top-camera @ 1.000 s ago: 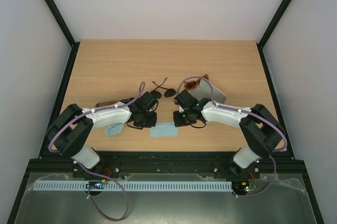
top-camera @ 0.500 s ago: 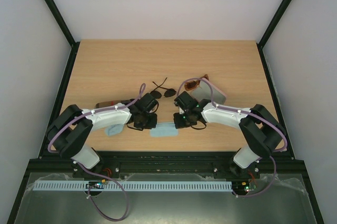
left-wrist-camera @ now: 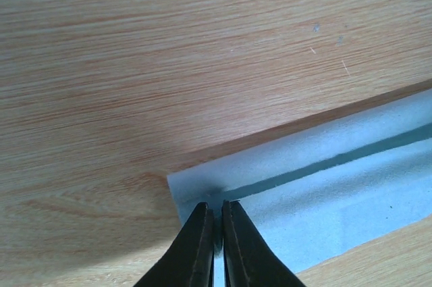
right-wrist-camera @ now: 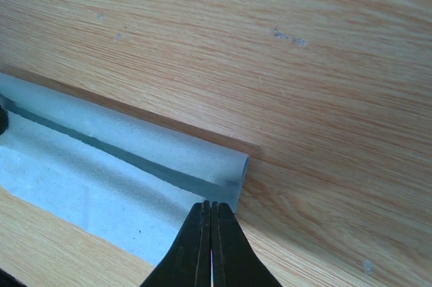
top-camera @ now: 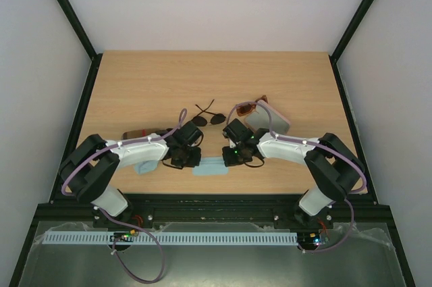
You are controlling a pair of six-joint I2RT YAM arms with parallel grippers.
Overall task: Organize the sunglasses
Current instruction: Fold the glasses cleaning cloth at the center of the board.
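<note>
On the desk point(top-camera: 135, 84), a folded blue cloth point(top-camera: 210, 168) lies by the middle of the near edge. Mid-desk sit 2 pairs: brown sunglasses point(top-camera: 247, 107) right, wire sunglasses point(top-camera: 208, 117) left. The left gripper point(left-wrist-camera: 216, 206) and right gripper point(right-wrist-camera: 211, 203) are each at one cloth end.

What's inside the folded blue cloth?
The blue cloth lies folded on the wooden table. The left gripper and right gripper are at its ends. Only a dark slit shows along the fold; whatever may be inside is covered.
</note>
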